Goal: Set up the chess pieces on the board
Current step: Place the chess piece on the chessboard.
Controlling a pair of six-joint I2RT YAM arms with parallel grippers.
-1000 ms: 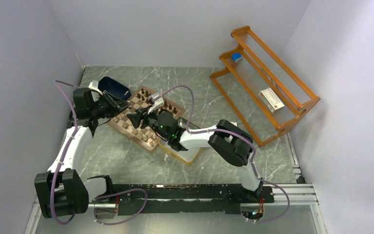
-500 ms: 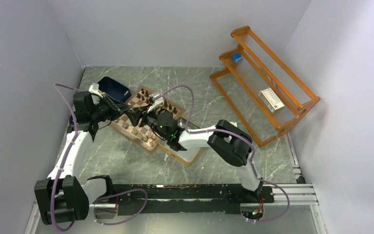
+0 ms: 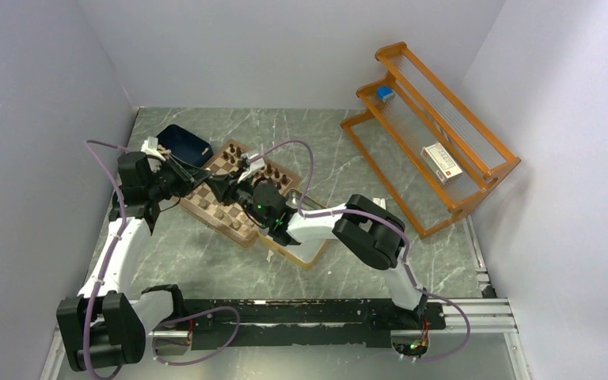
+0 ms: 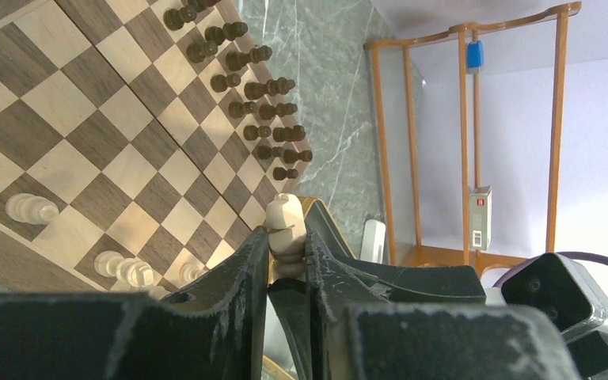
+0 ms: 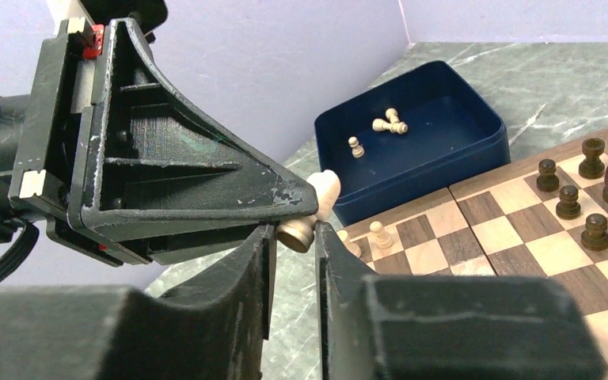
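**A:** What lies nearest the arms' bases?

**B:** On the marbled bench [image 3: 206, 265] there is a gold-rimmed tin [image 3: 307, 260]. It is mostly hidden under the right arm and sits just beside the board's near-right edge.

**A:** And the board itself?

**B:** The board [image 4: 87, 150] sits turned at an angle to the bench edge. A few pale chessmen [image 4: 32, 208] stand on its near rows. The dark chessmen [image 4: 257, 111] fill two rows along the far edge.

**A:** Where are the fingers?

**B:** Both pairs meet in the air above the left part of the board. The left fingers [image 4: 257, 261] pinch a single pale piece [image 4: 285, 218] around its middle, and its head pokes out past their tips. The right fingers [image 5: 257, 265] come in from the opposite side and are closed against the round base of that same piece, one on each side. So it is off the board and gripped from both ends.

**A:** Is it upright?

**B:** In the right wrist view it leans, with the head higher than the base. I cannot tell how it sits relative to the board.

**A:** What is beyond that?

**B:** The navy tray [image 5: 427, 178] is just beside the board's far-left edge. It holds three loose pale pieces [image 5: 392, 123], one standing and two lying together. Farthest off on the right is an orange wooden rack [image 4: 378, 142]. It holds a small white-and-red box [image 3: 442, 162] and a blue object [image 3: 385, 93].
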